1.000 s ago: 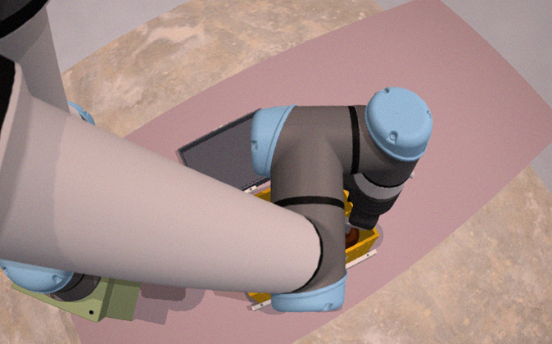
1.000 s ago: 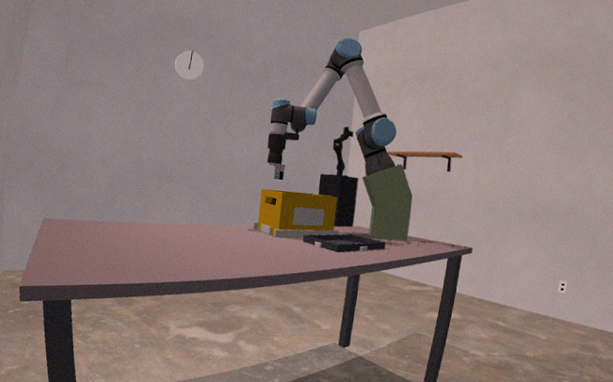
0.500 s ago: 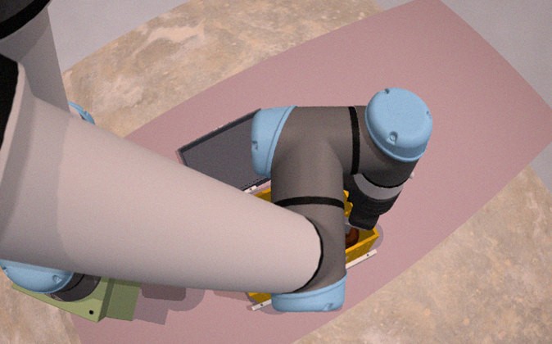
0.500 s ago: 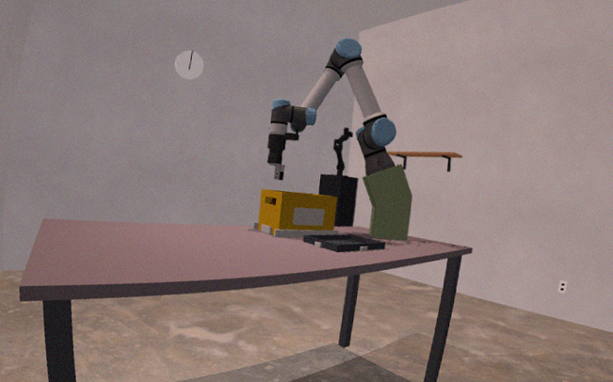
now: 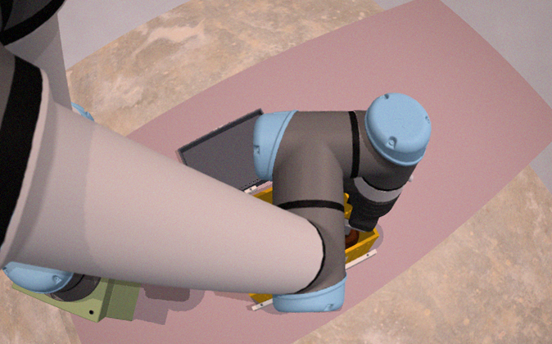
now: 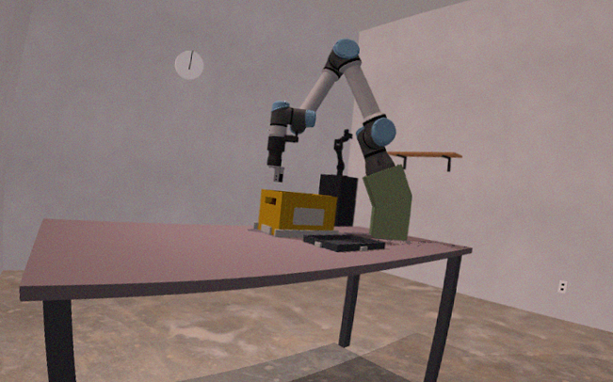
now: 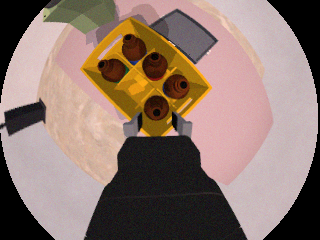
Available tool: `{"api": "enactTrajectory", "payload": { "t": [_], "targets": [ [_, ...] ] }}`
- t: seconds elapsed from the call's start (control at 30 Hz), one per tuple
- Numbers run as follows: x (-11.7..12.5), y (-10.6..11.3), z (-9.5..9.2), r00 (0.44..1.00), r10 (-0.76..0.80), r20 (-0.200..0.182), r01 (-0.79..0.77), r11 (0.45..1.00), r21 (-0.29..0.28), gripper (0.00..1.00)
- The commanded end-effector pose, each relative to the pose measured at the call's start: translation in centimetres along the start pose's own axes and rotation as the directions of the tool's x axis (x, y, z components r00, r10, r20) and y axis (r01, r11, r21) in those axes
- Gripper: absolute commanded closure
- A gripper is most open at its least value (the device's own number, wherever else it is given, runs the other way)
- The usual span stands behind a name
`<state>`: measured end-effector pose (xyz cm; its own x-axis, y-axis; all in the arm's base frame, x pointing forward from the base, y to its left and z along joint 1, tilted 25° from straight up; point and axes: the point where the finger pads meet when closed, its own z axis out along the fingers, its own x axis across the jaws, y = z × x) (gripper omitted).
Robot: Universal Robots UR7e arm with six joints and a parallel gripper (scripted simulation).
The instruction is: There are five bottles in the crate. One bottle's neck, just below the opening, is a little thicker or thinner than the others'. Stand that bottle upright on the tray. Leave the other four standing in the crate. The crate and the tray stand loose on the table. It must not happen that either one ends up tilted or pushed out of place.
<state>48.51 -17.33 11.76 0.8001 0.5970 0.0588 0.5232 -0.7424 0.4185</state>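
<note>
Five bottles (image 7: 156, 108) in crate (image 7: 198, 96)

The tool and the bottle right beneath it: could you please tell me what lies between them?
Nothing. In the wrist view the open tool hangs above the nearest bottle with only air between; the exterior view shows it above the crate.

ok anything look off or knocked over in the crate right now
Nothing stands out. All five bottles stand upright in the yellow crate, and the open gripper hangs above one at the crate's edge, holding nothing.
</note>
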Motion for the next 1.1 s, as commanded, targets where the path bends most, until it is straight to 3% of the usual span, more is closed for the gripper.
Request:
{"api": "enactTrajectory", "payload": {
  "t": [0.0, 1.07],
  "targets": [
    [-0.1, -0.1, 1.0, 1.000, 0.002, 0.001, -0.002, 1.000, 0.002, 0.00],
    [-0.1, 0.0, 3.4, 1.000, 0.002, 0.000, -0.002, 1.000, 0.001, 0.00]
  ]
}}
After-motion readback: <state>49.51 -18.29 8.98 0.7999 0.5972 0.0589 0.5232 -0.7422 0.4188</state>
